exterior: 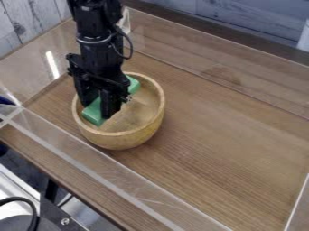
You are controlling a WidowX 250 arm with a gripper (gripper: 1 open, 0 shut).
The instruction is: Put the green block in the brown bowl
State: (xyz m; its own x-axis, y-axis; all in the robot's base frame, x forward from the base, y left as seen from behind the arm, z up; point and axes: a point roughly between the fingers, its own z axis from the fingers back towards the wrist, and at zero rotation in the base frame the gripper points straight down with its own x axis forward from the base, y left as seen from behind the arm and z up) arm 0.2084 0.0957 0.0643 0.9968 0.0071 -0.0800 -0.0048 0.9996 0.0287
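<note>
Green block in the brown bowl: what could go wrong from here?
The small bright green bar slants within the round tan wooden bowl, with the black hand right over it. If the hand lifts while gripping, the bar could come back out. The hand also reaches down inside the rim, so a sideways retreat might catch it and drag or tip the bowl.
</note>
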